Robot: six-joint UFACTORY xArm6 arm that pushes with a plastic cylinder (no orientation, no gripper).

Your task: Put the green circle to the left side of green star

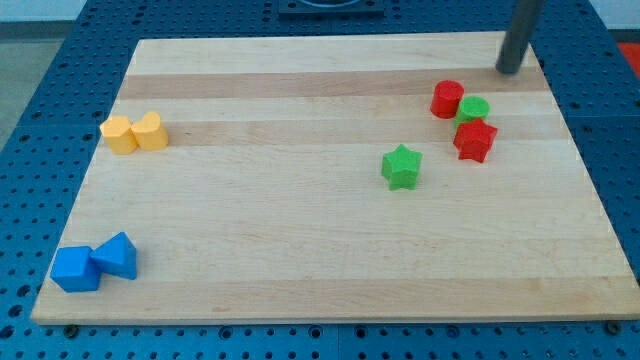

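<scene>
The green circle lies near the view's upper right, wedged between a red cylinder on its upper left and a red star-like block just below it. The green star lies alone, down and to the left of that cluster. My tip is at the board's top right edge, up and to the right of the green circle, touching no block.
A yellow hexagon and a yellow heart-like block sit together at the view's left. A blue cube and a blue triangular block sit at the bottom left. The wooden board lies on a blue pegboard.
</scene>
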